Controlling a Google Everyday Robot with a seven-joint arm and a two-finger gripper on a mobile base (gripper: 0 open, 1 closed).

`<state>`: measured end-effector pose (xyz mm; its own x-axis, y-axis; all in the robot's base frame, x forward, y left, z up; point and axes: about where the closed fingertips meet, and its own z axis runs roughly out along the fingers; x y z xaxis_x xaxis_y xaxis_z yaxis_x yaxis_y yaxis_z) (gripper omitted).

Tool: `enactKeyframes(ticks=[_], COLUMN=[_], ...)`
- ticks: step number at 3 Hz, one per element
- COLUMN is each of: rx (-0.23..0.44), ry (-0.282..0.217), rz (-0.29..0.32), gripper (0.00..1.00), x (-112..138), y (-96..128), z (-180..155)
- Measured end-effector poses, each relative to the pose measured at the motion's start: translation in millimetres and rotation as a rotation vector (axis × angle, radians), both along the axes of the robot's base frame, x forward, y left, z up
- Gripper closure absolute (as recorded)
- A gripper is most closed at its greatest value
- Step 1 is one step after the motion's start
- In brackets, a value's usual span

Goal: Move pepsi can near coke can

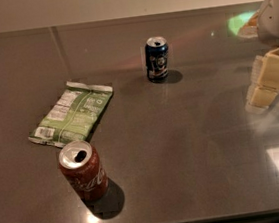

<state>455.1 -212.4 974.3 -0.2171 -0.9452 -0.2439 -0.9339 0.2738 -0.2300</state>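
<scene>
Camera view: a dark, glossy tabletop (196,167) carrying two cans and a bag, with the claw at its right side.
Pepsi can: the pepsi can (157,59) stands upright at the far middle of the tabletop, with nothing touching it.
Coke can: the coke can (84,171) stands upright at the near left, well apart from the pepsi can.
Chip bag: a green chip bag (72,116) lies flat at the left, on the far side of the coke can, its near edge just beside that can.
Claw: the claw (267,84) hangs at the right edge, well apart from the pepsi can. It grips neither can, and it is fully released.
Step in hand: probably the reach toward the pepsi can, which has not yet been taken up.
Risk, grasp: an off-centre approach from the right could tip the can or push it along the slick surface.
Risk, carry: the straight path to the coke can runs close by the bag's right edge, so a low carry could snag and drag the bag.
Risk, placing: setting down too tight could knock the coke can over, and landing on the bag would leave the pepsi can tilted.
</scene>
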Motion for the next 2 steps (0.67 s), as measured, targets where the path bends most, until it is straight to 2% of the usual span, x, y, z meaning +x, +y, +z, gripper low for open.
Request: enactKeyframes(ticks=[2], rx=[0.107], ry=[-0.026], rz=[0.018], gripper=[0.0], x=[55.7], y=[21.1], z=[-17.5])
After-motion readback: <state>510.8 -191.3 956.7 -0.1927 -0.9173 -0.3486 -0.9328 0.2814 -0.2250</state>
